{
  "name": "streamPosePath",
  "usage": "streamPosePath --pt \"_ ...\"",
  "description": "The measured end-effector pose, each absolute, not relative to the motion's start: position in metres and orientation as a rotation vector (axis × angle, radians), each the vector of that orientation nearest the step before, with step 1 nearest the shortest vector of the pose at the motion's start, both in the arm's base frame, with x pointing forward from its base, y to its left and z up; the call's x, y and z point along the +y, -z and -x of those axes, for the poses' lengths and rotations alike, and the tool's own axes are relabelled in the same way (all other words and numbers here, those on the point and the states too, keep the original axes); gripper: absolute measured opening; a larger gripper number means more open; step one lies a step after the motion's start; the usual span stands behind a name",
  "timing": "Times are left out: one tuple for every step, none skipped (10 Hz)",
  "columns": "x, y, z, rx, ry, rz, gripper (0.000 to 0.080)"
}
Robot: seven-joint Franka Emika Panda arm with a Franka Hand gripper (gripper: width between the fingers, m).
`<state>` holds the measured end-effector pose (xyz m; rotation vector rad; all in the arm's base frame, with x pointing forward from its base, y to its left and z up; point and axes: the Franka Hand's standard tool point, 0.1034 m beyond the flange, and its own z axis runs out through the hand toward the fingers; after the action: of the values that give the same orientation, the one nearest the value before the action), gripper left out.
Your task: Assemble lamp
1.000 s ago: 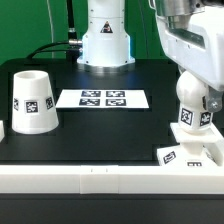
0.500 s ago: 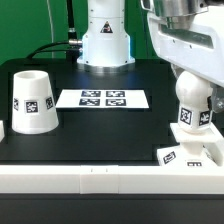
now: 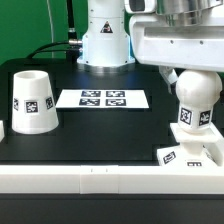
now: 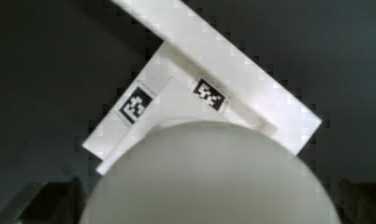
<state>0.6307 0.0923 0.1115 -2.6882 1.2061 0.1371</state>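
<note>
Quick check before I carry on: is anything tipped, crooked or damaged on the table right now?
Nothing stands out. The bulb stands upright on the base, the shade stands upright on its own at the exterior view's left, and the marker board lies flat. No damage shows.

The black table (image 3: 110, 130) carries the shade (image 3: 33, 100), marker board (image 3: 102, 98) and base (image 3: 185, 156).
</note>
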Motion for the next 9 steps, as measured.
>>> streamPosePath --pt "0.0913 -0.1138 -0.6281 1.016 -0.148 2.793 0.0698" --pt "0.0896 -0.1163 -0.6304 0.829 -0.121 2.87 0.0698" --pt "0.0892 -0.117 -0.6309 0.676 -0.104 2.914 0.0698" --pt "0.0901 -0.1175 -0.6314 0.551 -0.087 2.948 0.0698" --pt "0.0927 -0.1178 -0.6316 0.438 -0.074 2.973 0.0698" --pt "0.0908 -0.1173 -0.6316 0.316 -0.066 2.987 0.0698" --pt "0.0904 -0.1172 -0.6317 0.215 -0.059 2.995 0.0698" --pt "0.0905 -0.1171 -0.6317 0.176 -0.057 2.997 0.0698" --pt "0.09 -0.117 -0.6317 0.034 -0.047 3.001 0.0698"
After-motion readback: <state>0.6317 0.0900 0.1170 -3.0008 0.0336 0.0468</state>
